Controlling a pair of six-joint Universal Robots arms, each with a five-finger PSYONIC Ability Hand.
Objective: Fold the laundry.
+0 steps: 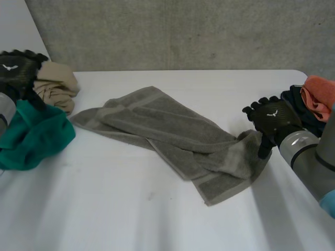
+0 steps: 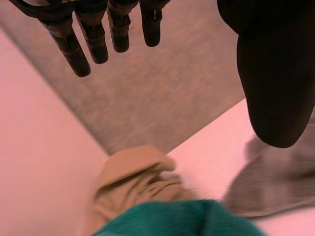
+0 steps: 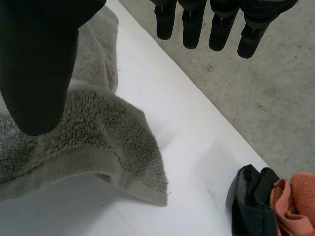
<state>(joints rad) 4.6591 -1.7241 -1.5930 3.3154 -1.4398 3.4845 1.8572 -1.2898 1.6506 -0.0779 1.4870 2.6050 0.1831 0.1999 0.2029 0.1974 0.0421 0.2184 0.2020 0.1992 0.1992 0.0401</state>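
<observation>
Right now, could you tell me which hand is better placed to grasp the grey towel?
The right. The right hand is open at the towel's right end, thumb beside the raised cloth. The left hand is open too, but off over the beige cloth and green cloth, apart from the towel.

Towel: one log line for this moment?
towel: rumpled | right hand: open, at its right end | left hand: open, above tan cloth

Black left hand (image 1: 14,70) and black right hand (image 1: 273,118), woven-look shells, each with a small white emblem on the back; fingers ribbed, thumbs smooth and rounded. Grey right arm (image 1: 314,167) with silver wrist collar (image 1: 296,142) and light-blue cap (image 1: 328,203).
</observation>
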